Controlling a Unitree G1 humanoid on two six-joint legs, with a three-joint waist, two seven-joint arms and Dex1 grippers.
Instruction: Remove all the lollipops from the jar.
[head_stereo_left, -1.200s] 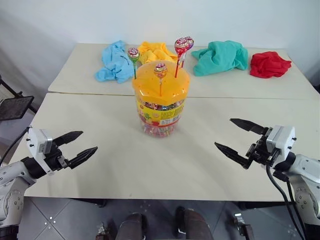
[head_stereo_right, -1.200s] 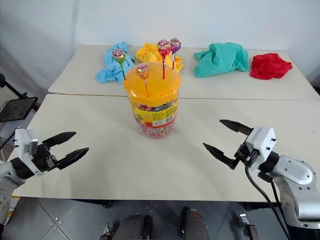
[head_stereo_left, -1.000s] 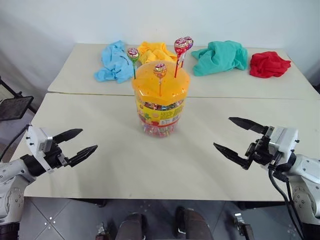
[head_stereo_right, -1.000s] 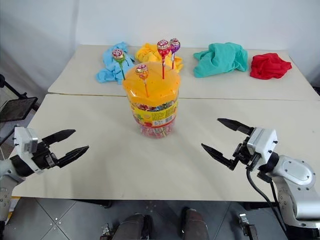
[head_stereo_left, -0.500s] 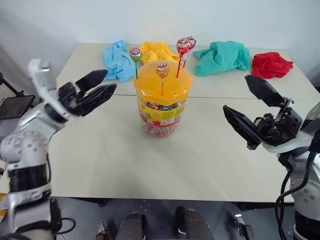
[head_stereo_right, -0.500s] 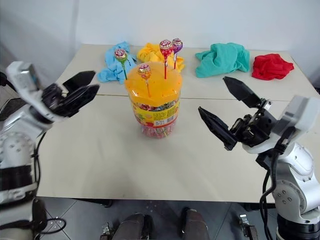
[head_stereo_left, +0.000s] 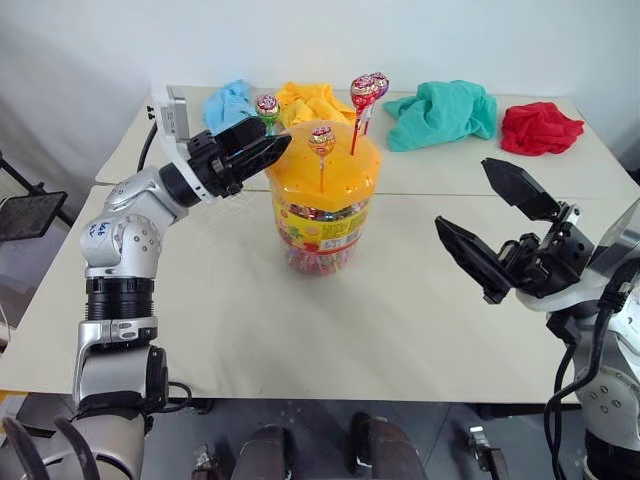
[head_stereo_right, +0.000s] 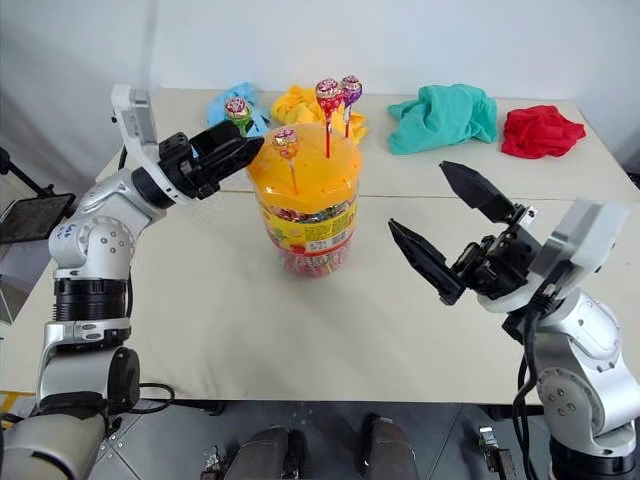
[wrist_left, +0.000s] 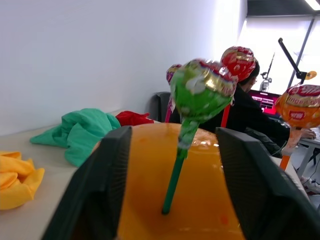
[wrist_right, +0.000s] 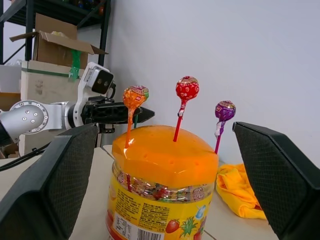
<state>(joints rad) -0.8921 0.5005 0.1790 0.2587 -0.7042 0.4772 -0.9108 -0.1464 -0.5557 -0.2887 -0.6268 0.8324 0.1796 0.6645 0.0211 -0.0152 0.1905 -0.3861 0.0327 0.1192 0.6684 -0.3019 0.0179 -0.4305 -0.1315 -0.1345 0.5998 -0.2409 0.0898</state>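
The jar (head_stereo_left: 322, 215) is a clear tub with an orange domed lid (head_stereo_left: 320, 168), standing mid-table. Four lollipops stand upright in the lid: green stick (head_stereo_left: 267, 106), orange stick (head_stereo_left: 321, 140), red stick (head_stereo_left: 361, 92) and purple stick (head_stereo_left: 379, 85). My left gripper (head_stereo_left: 272, 140) is over the lid's left rear edge. In the left wrist view its fingers (wrist_left: 107, 185) flank the green-stick lollipop (wrist_left: 202, 90) with a gap on each side, so it is open and holds nothing. My right gripper (head_stereo_left: 462, 192) hovers wide open to the right of the jar, pointing at it.
Crumpled cloths lie along the far table: blue (head_stereo_left: 228, 103), yellow (head_stereo_left: 312, 100), teal (head_stereo_left: 445, 110), red (head_stereo_left: 540, 127). A seam joins the two tables behind the jar. A black stand (head_stereo_left: 30, 212) sits off the left edge. A seated person (wrist_left: 250, 115) shows in the background.
My left arm rose from the table's near left and swung right to the jar's lid, its fingers narrowing around the green stick. My right gripper lifted a little and stayed open.
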